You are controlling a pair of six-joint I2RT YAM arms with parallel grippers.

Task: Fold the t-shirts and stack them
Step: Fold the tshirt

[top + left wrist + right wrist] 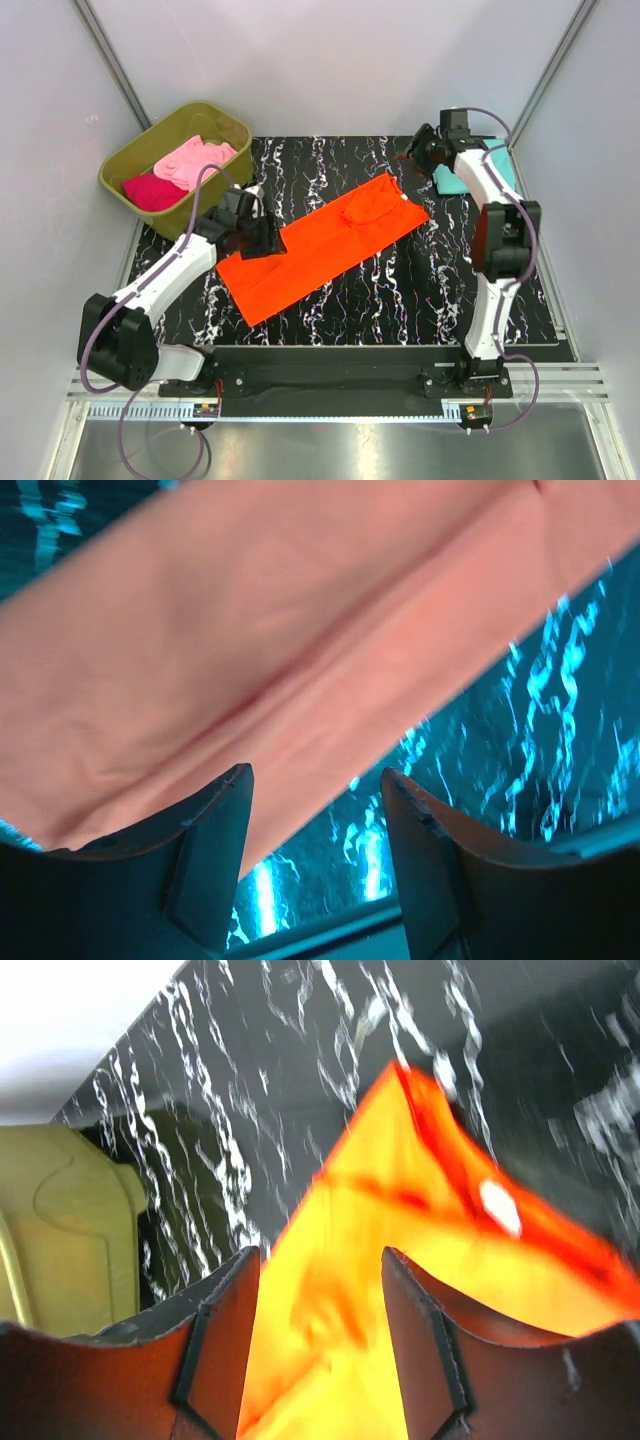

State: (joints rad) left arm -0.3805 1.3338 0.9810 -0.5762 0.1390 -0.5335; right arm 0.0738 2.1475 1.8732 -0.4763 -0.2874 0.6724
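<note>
Top view, orange t-shirt (325, 245): folded into a long strip, lying slantwise across the dark marbled worktop (400, 290).
Top view, left hand (258, 235): over the strip's near-left end.
Top view, right hand (415, 155): just beyond the strip's far-right end, beside the teal t-shirt (452, 183).
Top view, tub (165, 130): olive, at the far-left corner, holding the pink t-shirt (195, 160) and the magenta t-shirt (152, 192).
Left wrist view, left hand (315, 780): fingers spread with nothing between them. The orange t-shirt (250, 630) lies flat beneath.
Right wrist view, right hand (320, 1255): fingers spread, gripping nothing. The end of the orange t-shirt (450, 1230) lies flat on the worktop, well below the fingertips.
</note>
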